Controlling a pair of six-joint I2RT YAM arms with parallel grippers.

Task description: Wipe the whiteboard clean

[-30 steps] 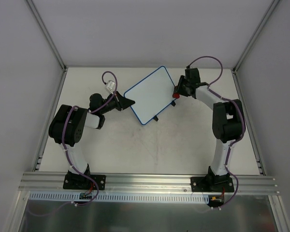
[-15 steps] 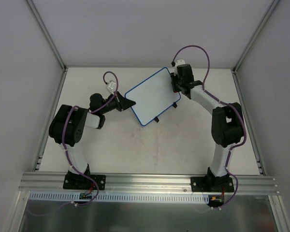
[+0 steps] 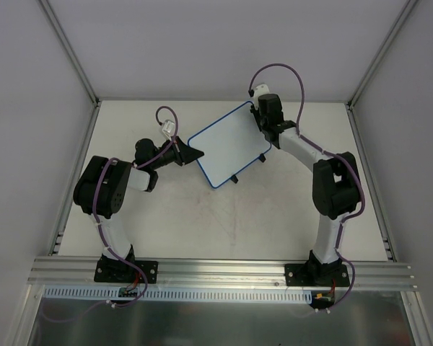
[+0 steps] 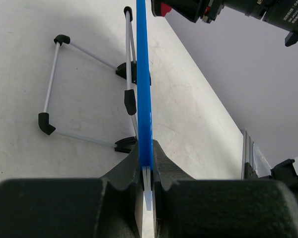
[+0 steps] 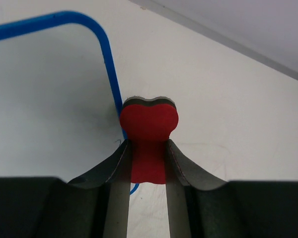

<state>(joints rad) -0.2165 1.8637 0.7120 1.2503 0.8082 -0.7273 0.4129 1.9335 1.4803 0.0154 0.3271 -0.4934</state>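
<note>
The left pincer (image 4: 146, 156) is clenched on the blue edge of the whiteboard (image 3: 227, 144), far-centre on the worktop (image 3: 202, 216). The right pincer (image 5: 147, 148) grasps a red eraser (image 5: 149, 119) at the board's rounded corner.

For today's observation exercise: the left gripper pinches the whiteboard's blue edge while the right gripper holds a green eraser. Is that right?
Wrong colour. The left gripper pinches the whiteboard's blue edge while the right gripper holds a red eraser, not green; the right wrist view shows it.
</note>
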